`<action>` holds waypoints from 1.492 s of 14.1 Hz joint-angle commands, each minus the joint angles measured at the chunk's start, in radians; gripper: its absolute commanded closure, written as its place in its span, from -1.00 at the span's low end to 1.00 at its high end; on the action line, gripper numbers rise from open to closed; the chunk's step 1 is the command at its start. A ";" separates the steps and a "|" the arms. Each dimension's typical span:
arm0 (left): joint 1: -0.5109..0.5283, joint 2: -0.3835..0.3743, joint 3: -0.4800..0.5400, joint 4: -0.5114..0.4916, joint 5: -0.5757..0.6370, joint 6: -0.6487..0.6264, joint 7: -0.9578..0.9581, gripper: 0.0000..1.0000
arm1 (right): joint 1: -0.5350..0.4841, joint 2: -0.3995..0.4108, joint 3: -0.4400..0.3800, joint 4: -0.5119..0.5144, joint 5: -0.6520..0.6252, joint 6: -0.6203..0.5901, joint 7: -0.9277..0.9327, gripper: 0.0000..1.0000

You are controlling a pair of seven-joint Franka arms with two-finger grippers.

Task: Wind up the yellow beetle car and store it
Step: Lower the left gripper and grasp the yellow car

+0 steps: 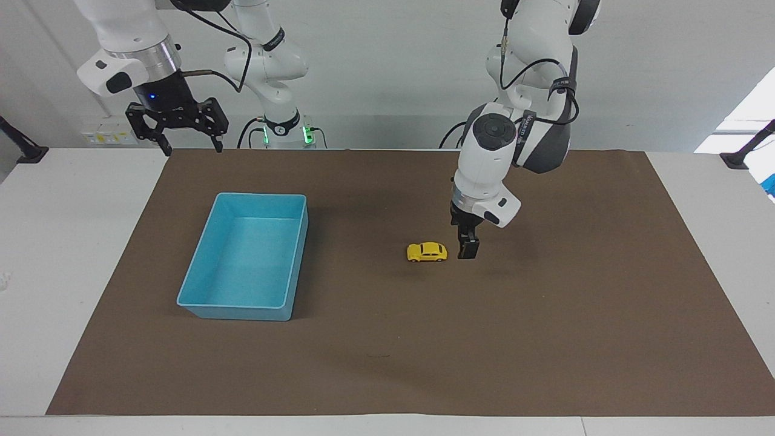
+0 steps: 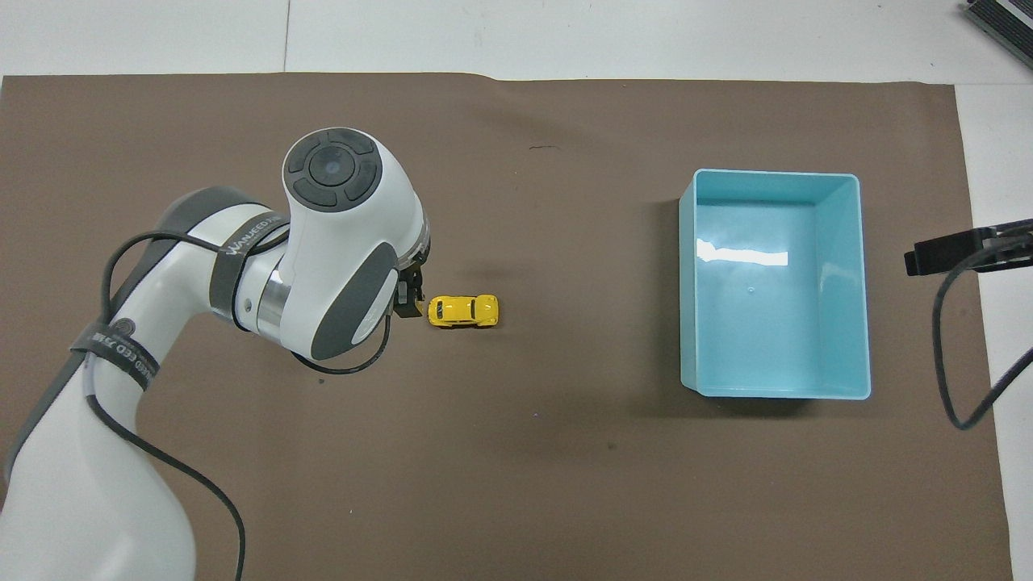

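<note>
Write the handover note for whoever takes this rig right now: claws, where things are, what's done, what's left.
Left claw: open, empty, low over the brown mat, just beside the tiny bright-yellow beetle-shaped toy car on the left arm's end, not touching.
Right claw: open, empty, waiting raised at the mat's right edge, near the light-blue rectangular plastic bin.
Car: on its wheels mid-mat, loose.
Bin: empty, toward the right arm's end.
Done: nothing beyond the approach.
Left: grasp the car, wind it up, place it in the bin.
</note>
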 commanded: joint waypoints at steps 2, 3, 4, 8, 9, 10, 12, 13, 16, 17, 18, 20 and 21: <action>-0.041 -0.005 0.011 -0.083 0.020 0.051 -0.040 -1.00 | -0.005 -0.013 -0.001 -0.004 0.029 -0.003 0.013 -1.00; -0.041 -0.012 0.011 -0.104 0.017 0.064 -0.042 -1.00 | -0.005 -0.013 -0.001 -0.004 0.029 -0.003 0.013 -1.00; -0.043 -0.020 0.009 -0.121 0.012 0.075 -0.049 -1.00 | -0.005 -0.013 -0.001 -0.004 0.029 -0.003 0.013 -1.00; -0.075 -0.031 0.009 -0.138 0.012 0.091 -0.112 -1.00 | -0.005 -0.013 -0.001 -0.004 0.029 -0.003 0.013 -1.00; -0.069 -0.032 0.009 -0.147 0.012 0.118 -0.105 -1.00 | -0.005 -0.013 -0.001 -0.004 0.029 -0.003 0.013 -1.00; -0.067 -0.036 0.011 -0.166 0.012 0.149 -0.104 -1.00 | -0.005 -0.013 -0.001 -0.004 0.029 -0.003 0.013 -1.00; -0.070 -0.058 0.009 -0.216 0.012 0.167 -0.106 -1.00 | -0.005 -0.013 -0.001 -0.004 0.029 -0.003 0.013 -1.00; -0.064 -0.071 0.009 -0.239 0.012 0.183 -0.111 -1.00 | -0.005 -0.013 -0.001 -0.004 0.029 -0.003 0.013 -1.00; -0.086 -0.024 0.009 -0.261 0.012 0.224 -0.126 -1.00 | -0.005 -0.013 -0.001 -0.004 0.029 -0.003 0.013 -1.00; -0.092 -0.014 0.011 -0.261 0.012 0.244 -0.165 -1.00 | -0.005 -0.013 -0.001 -0.004 0.029 -0.003 0.013 -1.00; -0.092 -0.010 0.011 -0.261 0.012 0.273 -0.189 -1.00 | -0.005 -0.013 -0.001 -0.004 0.029 -0.003 0.013 -1.00; -0.093 -0.003 0.011 -0.262 0.012 0.287 -0.192 -1.00 | -0.005 -0.013 -0.001 -0.004 0.029 -0.003 0.013 -1.00; -0.106 0.022 0.011 -0.258 0.012 0.295 -0.193 -1.00 | -0.005 -0.013 -0.001 -0.004 0.029 -0.003 0.013 -1.00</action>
